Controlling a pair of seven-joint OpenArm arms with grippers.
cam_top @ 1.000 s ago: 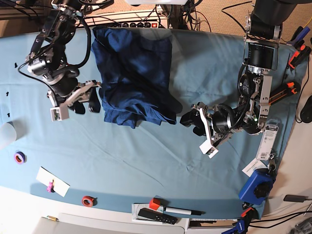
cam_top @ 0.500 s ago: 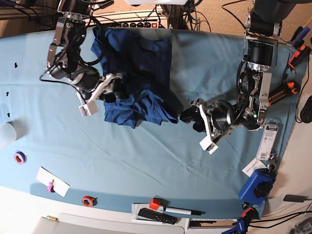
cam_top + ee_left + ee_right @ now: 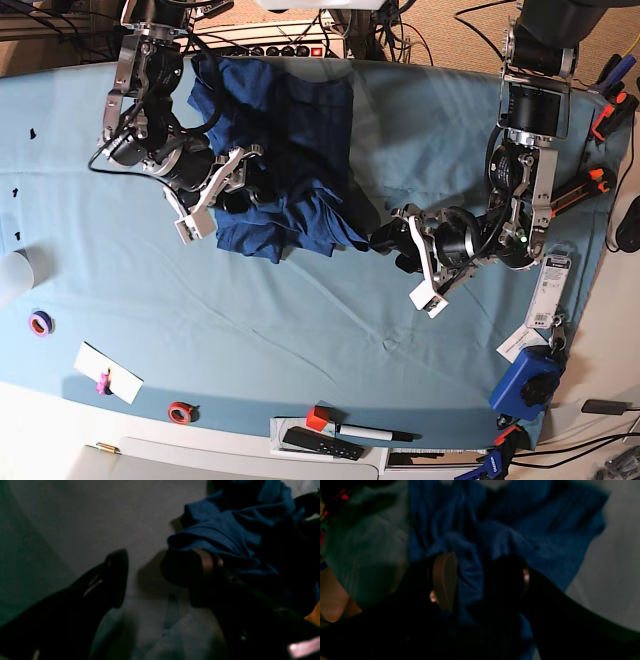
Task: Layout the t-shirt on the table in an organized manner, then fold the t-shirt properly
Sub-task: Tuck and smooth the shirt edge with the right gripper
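base overhead, wrist views close, low

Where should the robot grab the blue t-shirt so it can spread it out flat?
Probably by the bunched bottom edge of the t-shirt, near its two outer corners. The right gripper is open over the crumpled fabric; the left gripper is open beside the other corner. Coming in from each side lets them pull it apart across the table.

The worktop [image 3: 300,330], draped in light teal cloth, carried the rumpled navy t-shirt [image 3: 285,160] near its far edge. Toward its near edge lay a purple tape ring [image 3: 40,323], a red tape ring [image 3: 180,411], a white card [image 3: 108,372] and a black marker [image 3: 375,433].
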